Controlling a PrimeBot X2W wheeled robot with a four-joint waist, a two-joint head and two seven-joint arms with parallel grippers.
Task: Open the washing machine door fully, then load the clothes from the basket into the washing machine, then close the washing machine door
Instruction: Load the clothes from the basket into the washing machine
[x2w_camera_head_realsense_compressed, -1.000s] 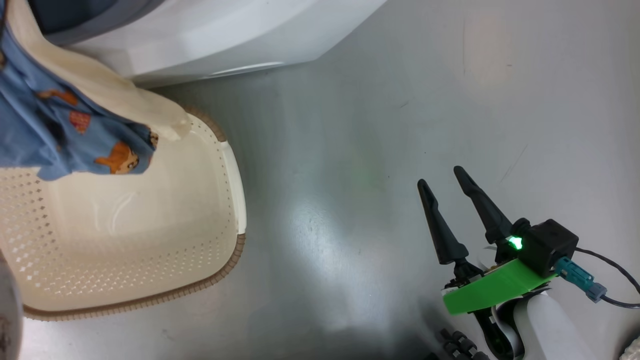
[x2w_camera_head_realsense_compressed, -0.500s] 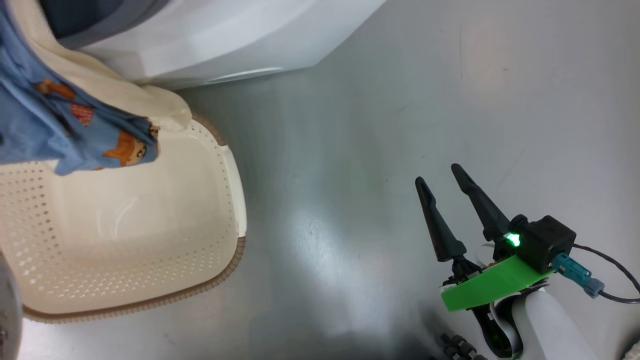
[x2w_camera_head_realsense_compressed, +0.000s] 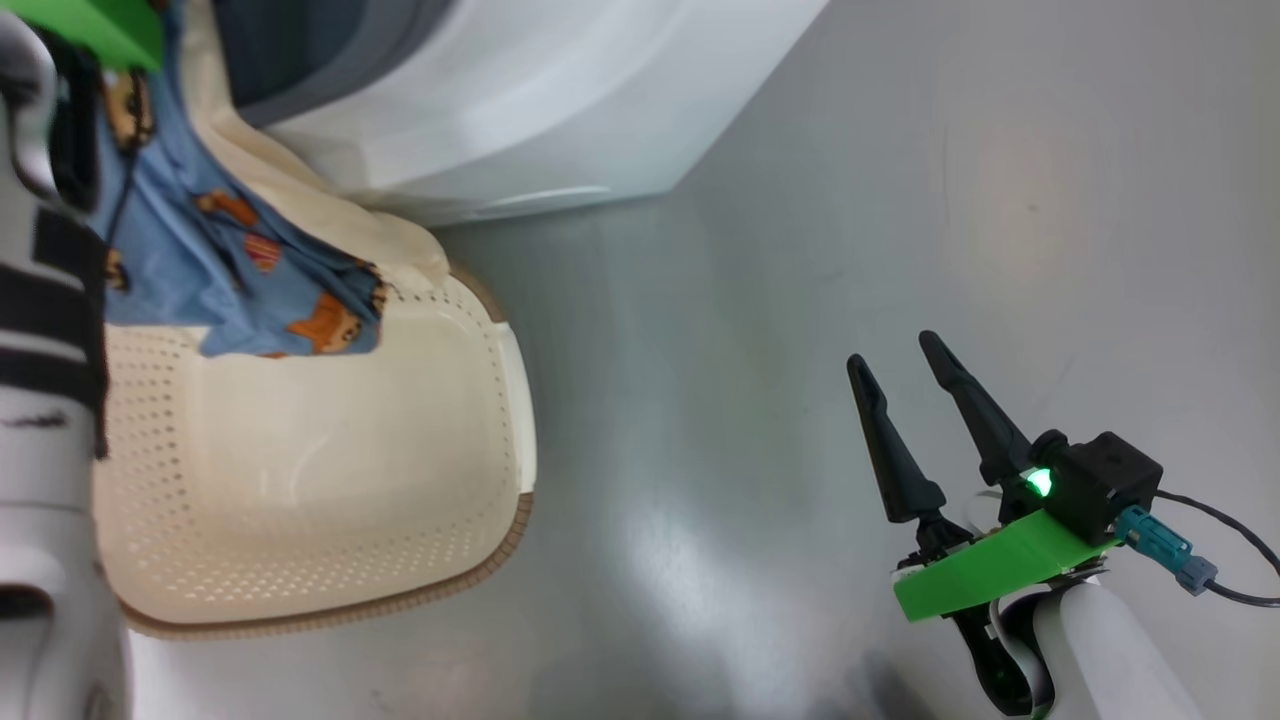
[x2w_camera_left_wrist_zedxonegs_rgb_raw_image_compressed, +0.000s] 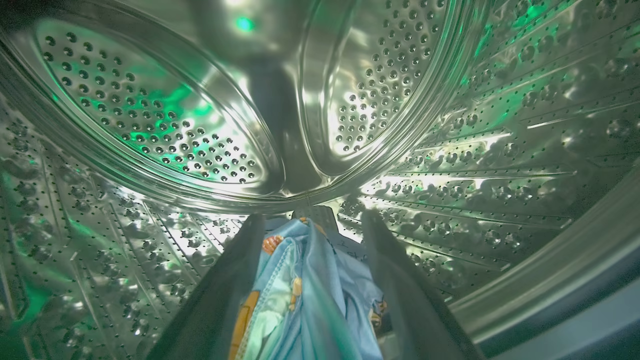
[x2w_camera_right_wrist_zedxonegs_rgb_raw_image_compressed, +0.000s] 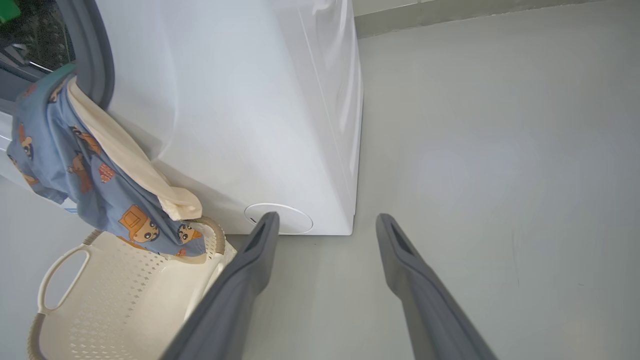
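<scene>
The light-blue bear-print clothes (x2w_camera_head_realsense_compressed: 230, 270) and a cream cloth (x2w_camera_head_realsense_compressed: 300, 190) hang from the washing machine's (x2w_camera_head_realsense_compressed: 520, 90) opening, over its grey ring (x2w_camera_head_realsense_compressed: 330, 60), down to the basket's (x2w_camera_head_realsense_compressed: 330, 610) far corner. In the right wrist view the clothes (x2w_camera_right_wrist_zedxonegs_rgb_raw_image_compressed: 95, 185) drape down the white front (x2w_camera_right_wrist_zedxonegs_rgb_raw_image_compressed: 225, 100) to the basket (x2w_camera_right_wrist_zedxonegs_rgb_raw_image_compressed: 35, 330). My left gripper (x2w_camera_left_wrist_zedxonegs_rgb_raw_image_compressed: 312, 216) is inside the perforated steel drum (x2w_camera_left_wrist_zedxonegs_rgb_raw_image_compressed: 150, 115), open around a bunch of blue cloth (x2w_camera_left_wrist_zedxonegs_rgb_raw_image_compressed: 310, 290). My left forearm (x2w_camera_head_realsense_compressed: 50, 330) fills the left edge. My right gripper (x2w_camera_head_realsense_compressed: 890, 350) hovers open over the floor, holding nothing (x2w_camera_right_wrist_zedxonegs_rgb_raw_image_compressed: 326, 216). The door is out of view.
Bare grey floor (x2w_camera_head_realsense_compressed: 750, 300) stretches between the basket and my right arm. A round white cover (x2w_camera_right_wrist_zedxonegs_rgb_raw_image_compressed: 278, 218) sits low on the machine's front. A thin cable (x2w_camera_head_realsense_compressed: 1230, 590) trails from the right wrist. The basket's inside shows no other pieces.
The head camera has shifted, so the scene sits further right. My left forearm has come into the left edge, and the clothes have been drawn further toward the opening. The right gripper is unchanged.
</scene>
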